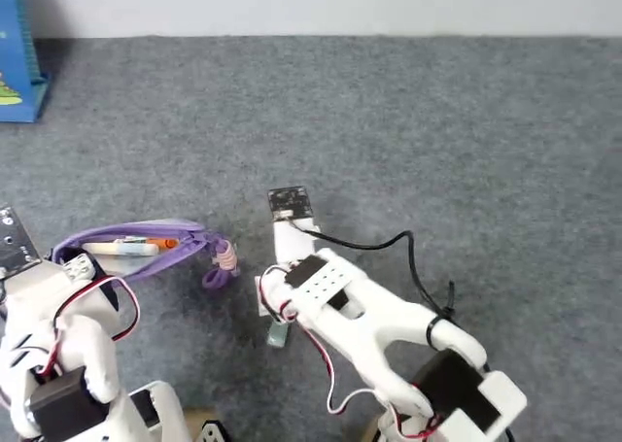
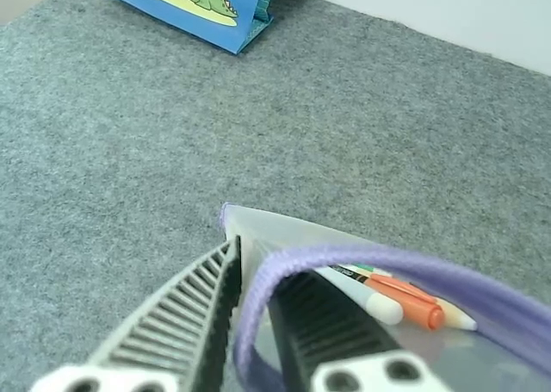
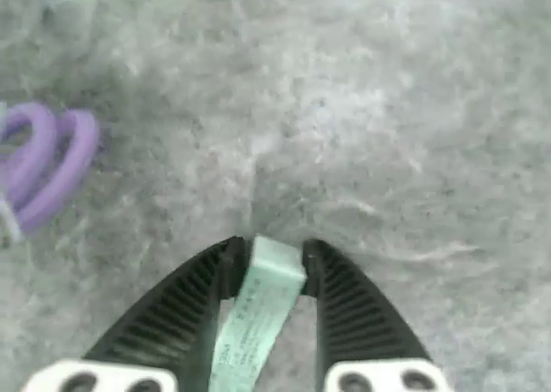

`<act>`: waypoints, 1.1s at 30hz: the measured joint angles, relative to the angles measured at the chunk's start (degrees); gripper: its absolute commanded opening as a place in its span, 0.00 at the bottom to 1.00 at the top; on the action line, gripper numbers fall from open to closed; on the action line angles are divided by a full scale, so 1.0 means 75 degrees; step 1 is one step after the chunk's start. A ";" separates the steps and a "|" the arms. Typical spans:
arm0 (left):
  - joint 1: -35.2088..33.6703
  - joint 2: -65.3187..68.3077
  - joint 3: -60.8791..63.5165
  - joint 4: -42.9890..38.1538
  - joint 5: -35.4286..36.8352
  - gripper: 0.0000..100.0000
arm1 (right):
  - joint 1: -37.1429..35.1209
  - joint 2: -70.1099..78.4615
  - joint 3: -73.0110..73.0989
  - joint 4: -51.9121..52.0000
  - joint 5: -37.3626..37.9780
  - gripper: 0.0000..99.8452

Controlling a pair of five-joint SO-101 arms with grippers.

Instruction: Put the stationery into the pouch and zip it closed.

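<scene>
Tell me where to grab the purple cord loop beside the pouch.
Pinch the purple cord loop across its free end, coming down from above, away from the clear purple-rimmed pouch: it hangs from the end of the pouch, clear of the mouth.

Soft, even light, perhaps from overhead, casts faint shadows.

Grey, felt-like tabletop [image 1: 437,121], wall along the far edge. At near left the left gripper holds up the pouch [image 1: 160,259], mouth open, with a purple cord loop [image 1: 216,275] trailing from one end. A blue box [image 1: 17,63] stands at far left. A pale-green strip [image 1: 278,333] sits near centre-front, possibly touching the surface.
</scene>
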 measured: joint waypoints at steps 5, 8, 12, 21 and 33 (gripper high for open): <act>0.0000 0.0000 0.0035 -0.0023 0.0000 0.01 | -0.0023 -0.0457 -0.0012 0.0762 -0.0012 0.01; 0.0000 0.0000 0.0035 -0.0023 0.0000 0.01 | 0.0117 -0.0797 -0.0012 0.1032 0.0281 0.01; 0.0000 0.0000 0.0035 -0.0023 0.0000 0.01 | 0.0985 -0.1032 -0.0012 0.1043 0.1231 0.01; 0.0270 0.0000 0.0035 -0.0035 0.0000 0.01 | 0.2825 -0.1559 -0.0012 0.1219 0.3095 0.01; 0.1875 0.0094 -0.0305 0.0070 0.0199 0.01 | 0.2215 -0.5931 -0.0012 0.2872 0.3223 0.01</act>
